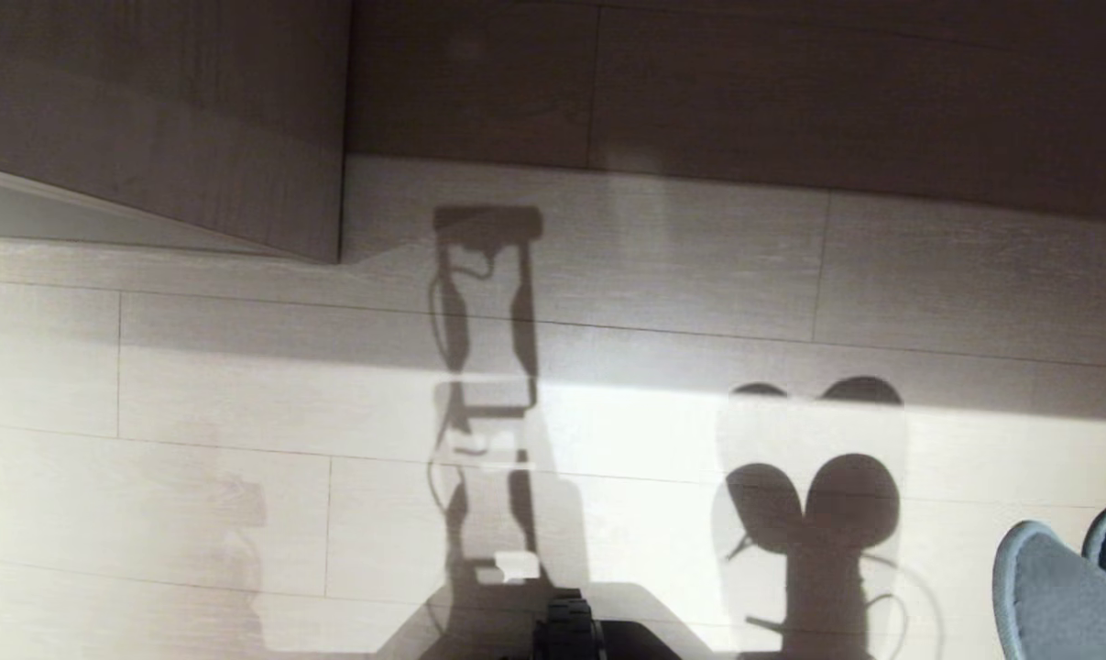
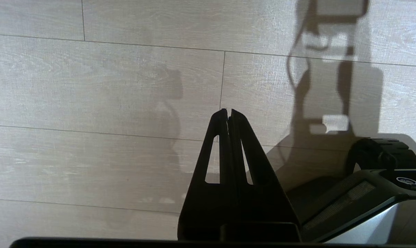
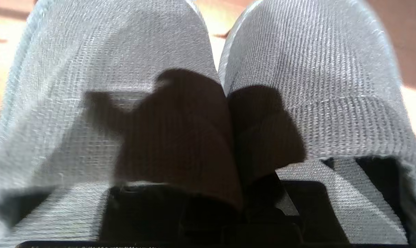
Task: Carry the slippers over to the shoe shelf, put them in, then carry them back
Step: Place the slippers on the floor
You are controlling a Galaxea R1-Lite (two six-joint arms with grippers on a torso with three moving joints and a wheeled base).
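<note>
A: What is seen from the head view?

B: A pale plank floor (image 1: pixel 241 440) is shown, lit in a bright band, with wood-grain panels (image 1: pixel 158 119) along the far side. The rounded ends of the slippers (image 1: pixel 1061 587) are seen at the lower right corner of the view, held above the floor; their shadow (image 1: pixel 818 504) is cast on the planks just beside them. A long shadow of the robot (image 1: pixel 484 367) is thrown across the middle of the floor, and a dark part of the base (image 1: pixel 571 632) is visible at the bottom edge. Neither pincer is shown here.

A: And from the left wrist?

B: The left pincer (image 2: pixel 227 113) is seen with its fingers pressed together at the tips and nothing between them. It is held over bare floor, with part of the base near it.

A: And from the right wrist?

B: The view is almost filled by the two slippers, side by side and touching along their inner edges. The right pincer (image 3: pixel 239 193) is closed tight where the inner edges meet, and the pair is gripped there. The dark fingers (image 3: pixel 297 206) are partly hidden by the fabric. Only small patches of floor are seen past the toes.
</note>
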